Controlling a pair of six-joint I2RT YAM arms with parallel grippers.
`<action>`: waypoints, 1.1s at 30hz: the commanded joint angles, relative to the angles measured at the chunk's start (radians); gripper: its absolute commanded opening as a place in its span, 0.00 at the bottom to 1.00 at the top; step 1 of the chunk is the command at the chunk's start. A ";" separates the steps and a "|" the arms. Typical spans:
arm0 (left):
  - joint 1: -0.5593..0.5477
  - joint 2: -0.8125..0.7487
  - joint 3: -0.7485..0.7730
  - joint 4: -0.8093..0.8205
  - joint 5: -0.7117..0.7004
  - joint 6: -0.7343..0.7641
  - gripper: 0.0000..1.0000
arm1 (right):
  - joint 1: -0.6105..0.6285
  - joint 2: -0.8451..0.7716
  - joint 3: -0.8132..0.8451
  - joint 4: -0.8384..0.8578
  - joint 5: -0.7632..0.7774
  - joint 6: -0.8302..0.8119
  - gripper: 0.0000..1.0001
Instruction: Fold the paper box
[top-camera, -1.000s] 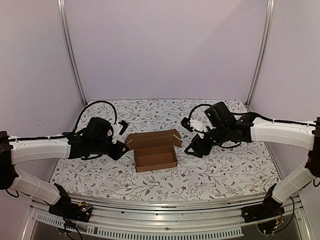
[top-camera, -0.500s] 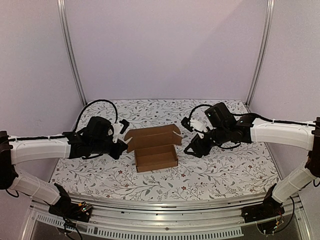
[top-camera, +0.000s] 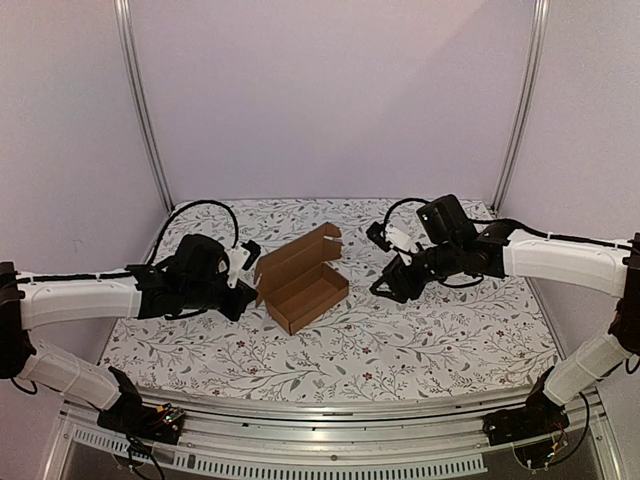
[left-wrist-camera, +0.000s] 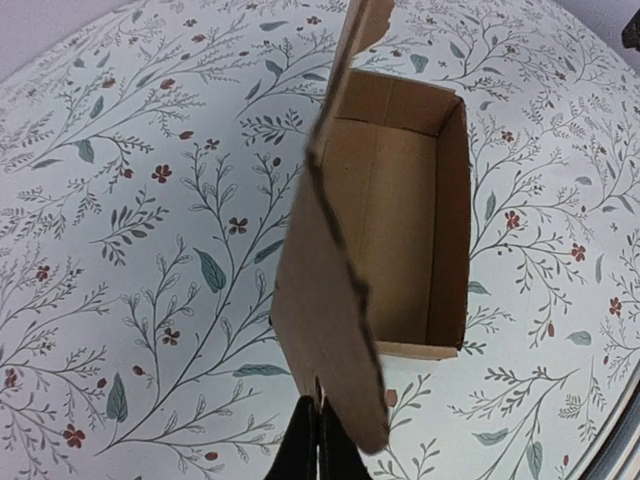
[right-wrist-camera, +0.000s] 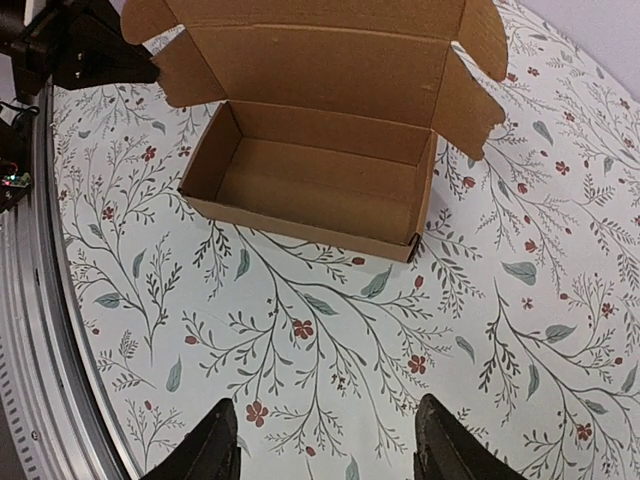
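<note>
The paper box (top-camera: 300, 280) is an open brown cardboard carton lying at an angle in the middle of the table, with its lid flap standing up along the far-left side. My left gripper (top-camera: 249, 270) is at the box's left end. In the left wrist view its fingers (left-wrist-camera: 318, 440) are pressed together on the lower corner of the lid (left-wrist-camera: 330, 290), beside the empty tray (left-wrist-camera: 400, 200). My right gripper (top-camera: 388, 287) is open and empty just right of the box. In the right wrist view its fingers (right-wrist-camera: 325, 450) are wide apart over bare table, short of the box (right-wrist-camera: 320, 190).
The table (top-camera: 450, 330) has a white cover printed with leaves and small red flowers. A metal rail (top-camera: 320, 415) runs along the near edge, and it also shows in the right wrist view (right-wrist-camera: 40, 330). Two upright posts and lilac walls close in the back.
The box has turned counter-clockwise, its right end swinging toward the far side, and its lid now stands higher. My left gripper has stayed at the box's left end. My right gripper has shifted slightly farther back.
</note>
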 joint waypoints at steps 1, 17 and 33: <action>-0.030 -0.016 0.012 -0.008 0.001 0.021 0.00 | -0.030 0.043 0.067 0.027 -0.098 -0.087 0.56; -0.113 -0.024 0.024 -0.038 0.006 0.028 0.00 | -0.171 0.332 0.291 0.109 -0.282 -0.337 0.57; -0.139 -0.009 0.020 -0.040 0.009 0.041 0.00 | -0.201 0.480 0.381 0.098 -0.350 -0.310 0.51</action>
